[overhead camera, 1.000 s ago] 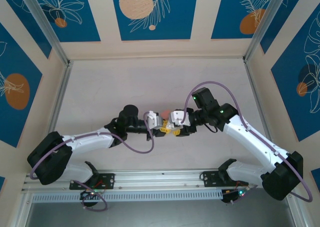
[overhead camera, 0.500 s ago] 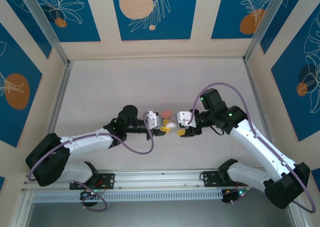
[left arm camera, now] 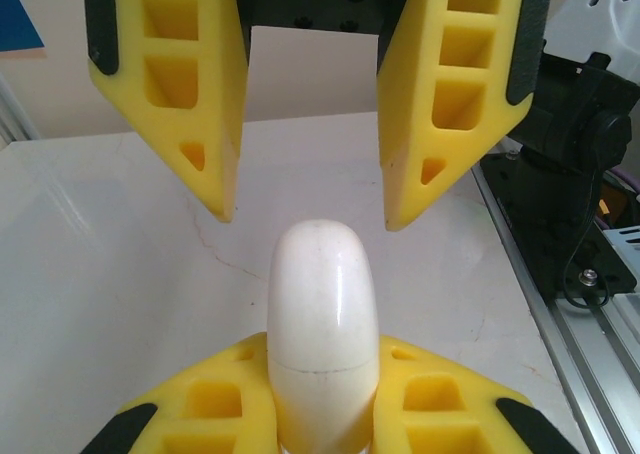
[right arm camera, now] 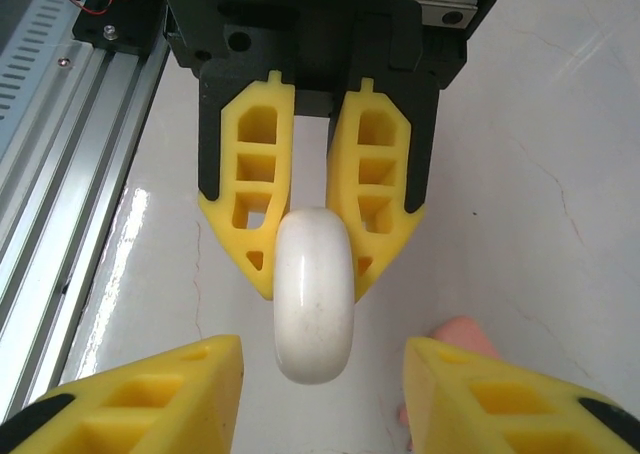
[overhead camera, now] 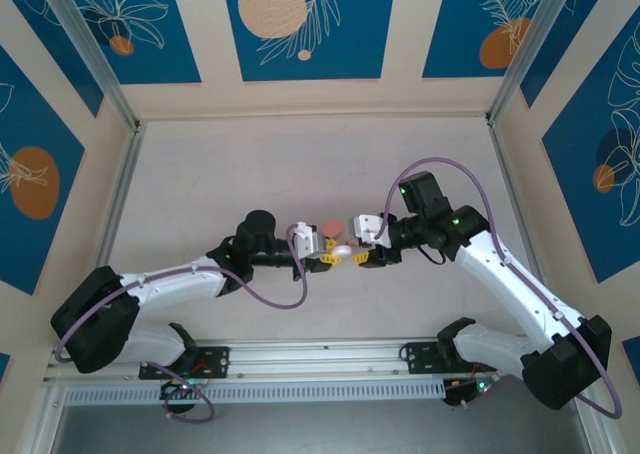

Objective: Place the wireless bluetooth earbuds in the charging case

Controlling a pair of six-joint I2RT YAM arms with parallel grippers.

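Pale, faintly cracked table (overhead camera: pixel 250 164) under me, blue leaf-print wall panels (overhead camera: pixel 300 24) behind it, one aluminium rail (overhead camera: pixel 320 359) along the near edge. Two arms were out, and their two claws met nose to nose at the middle of the table. My left claw (right arm camera: pixel 313 264) was clamped tight on one white rounded disc (left arm camera: pixel 320 314). It was held edge-on, a thin seam ran across it, and its smooth end poked out past my fingertips. My right claw (left arm camera: pixel 310 209) faced it with its jaws apart, one yellow finger on either side of the disc's free end, and neither finger touched it. That made one white piece, gripped by the left alone. One pink charging case (overhead camera: pixel 331 224) lay on the table just beyond the two claws. From the right wrist it was partly hidden behind my right finger, so I could not tell whether its lid was up or down.
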